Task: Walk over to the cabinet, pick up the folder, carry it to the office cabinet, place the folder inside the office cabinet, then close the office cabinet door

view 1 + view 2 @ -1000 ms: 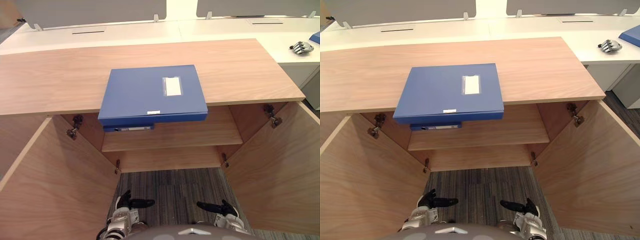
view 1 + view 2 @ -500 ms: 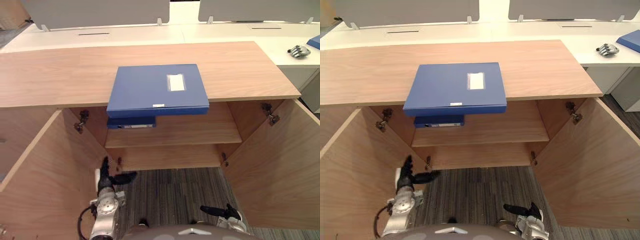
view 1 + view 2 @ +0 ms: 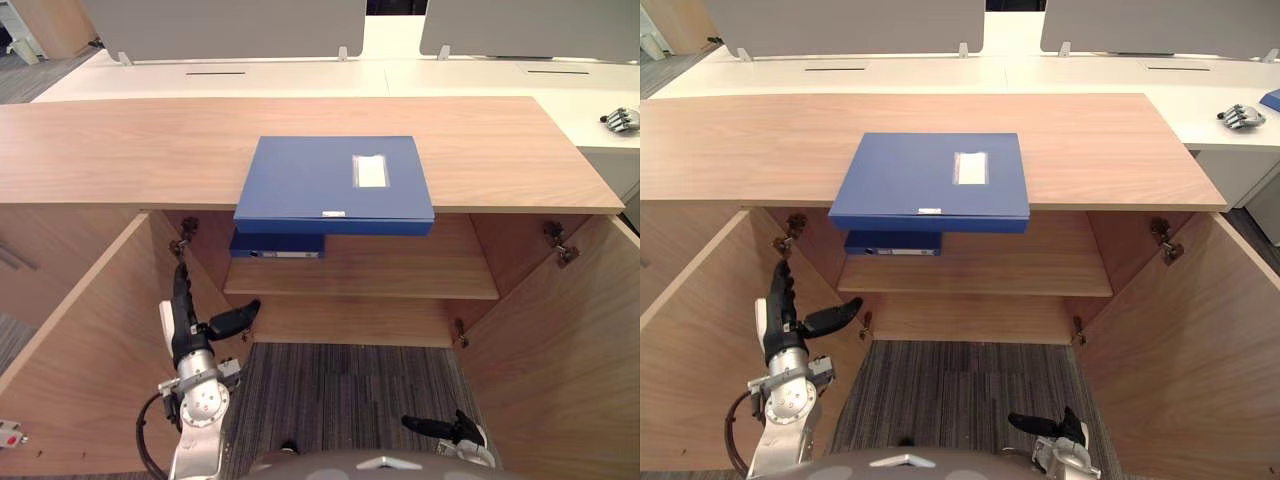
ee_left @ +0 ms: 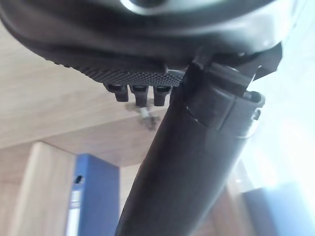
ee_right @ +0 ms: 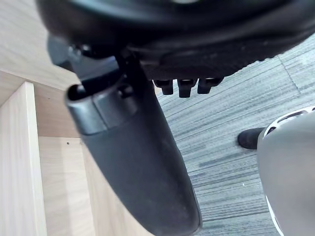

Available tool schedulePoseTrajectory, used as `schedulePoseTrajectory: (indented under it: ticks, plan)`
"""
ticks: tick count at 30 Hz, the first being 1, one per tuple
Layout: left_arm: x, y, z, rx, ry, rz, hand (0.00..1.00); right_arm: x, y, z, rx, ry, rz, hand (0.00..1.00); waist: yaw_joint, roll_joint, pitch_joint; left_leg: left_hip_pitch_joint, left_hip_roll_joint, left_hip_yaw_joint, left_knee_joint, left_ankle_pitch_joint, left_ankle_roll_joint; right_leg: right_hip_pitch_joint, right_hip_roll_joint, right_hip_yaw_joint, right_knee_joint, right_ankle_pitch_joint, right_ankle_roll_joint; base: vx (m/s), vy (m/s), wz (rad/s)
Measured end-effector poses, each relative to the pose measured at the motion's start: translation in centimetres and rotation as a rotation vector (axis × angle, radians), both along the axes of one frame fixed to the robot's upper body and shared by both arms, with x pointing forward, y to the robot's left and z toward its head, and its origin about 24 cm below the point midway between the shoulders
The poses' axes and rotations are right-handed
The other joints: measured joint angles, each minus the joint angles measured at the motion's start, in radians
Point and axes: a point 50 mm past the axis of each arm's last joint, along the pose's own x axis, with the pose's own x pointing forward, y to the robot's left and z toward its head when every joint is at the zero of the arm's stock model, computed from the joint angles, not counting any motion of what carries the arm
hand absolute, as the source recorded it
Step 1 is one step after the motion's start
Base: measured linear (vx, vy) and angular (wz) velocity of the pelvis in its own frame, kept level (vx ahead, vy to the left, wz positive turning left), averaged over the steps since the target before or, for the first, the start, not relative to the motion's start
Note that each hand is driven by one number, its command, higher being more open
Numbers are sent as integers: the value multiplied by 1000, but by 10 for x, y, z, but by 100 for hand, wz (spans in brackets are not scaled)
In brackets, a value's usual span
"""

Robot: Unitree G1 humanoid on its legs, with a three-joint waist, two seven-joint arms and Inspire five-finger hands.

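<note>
Nearest to the robot, the right hand (image 3: 452, 430) is staying low above the grey striped carpet (image 3: 340, 385). Its fingers are lying relaxed and it is holding nothing. The left hand (image 3: 188, 335) is now standing much higher than one second ago: it has risen from beside the right one and is hanging just beside the open left door (image 3: 80, 350), with the fingers straight and pointing up, the thumb spread to the side, and nothing in it.

I judge that the reach for the folder is only beginning and that no grasp has started.

Both doors, also the right door (image 3: 565, 340), are standing wide open. They are flat boards with a pale wood grain and a matt surface. On the shelf (image 3: 400, 275) inside, a second folder (image 3: 277, 245) is lying flat.

The folder (image 3: 330, 180) itself is lying untouched on the cabinet top (image 3: 120, 150), with its front edge hanging a little over the opening. It is a flat blue box with smooth, rigid-looking covers and a pale label. Behind it, a smooth white desk (image 3: 300, 75) is running across.
</note>
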Motion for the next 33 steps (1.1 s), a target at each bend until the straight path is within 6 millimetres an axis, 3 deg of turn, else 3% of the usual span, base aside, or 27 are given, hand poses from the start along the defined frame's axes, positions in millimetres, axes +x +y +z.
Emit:
schedulePoseTrajectory:
  ticks: [5, 10, 22, 28, 33]
  plan:
    - [5, -9, 37, 158, -156, -86, 100, -1, -1, -1, -6, 10, 34, 100, -1, 11, -28, -1, 5, -1, -1, -1, -3, -2, 8, 18, 4, -8, 1, -15, -6, 0]
    - [6, -9, 53, 266, -218, -108, 100, -4, -4, -3, -5, 36, 41, 100, -5, 19, -36, 2, 13, -20, 0, 0, -5, 1, 19, 33, 10, -14, -9, -6, -5, 1]
    - [8, -8, 82, 576, -304, -161, 100, -5, -9, -4, -16, 59, 85, 100, -6, 26, -43, 13, 26, -28, 0, 2, -9, 0, 38, 65, 32, -28, -23, -5, -3, 0]
    - [19, -31, 91, 676, -366, -312, 100, -4, -9, -4, -10, 59, 93, 100, -17, 25, -45, 12, 28, -27, 0, 3, -9, -5, 41, 75, 35, -29, -24, -2, -1, -1]
    - [29, -46, 86, 824, -363, -465, 100, -2, -12, -3, -22, 61, 131, 100, -27, 24, -48, 19, 28, -27, 0, 3, -9, -10, 42, 79, 37, -29, -27, 4, 0, -4]
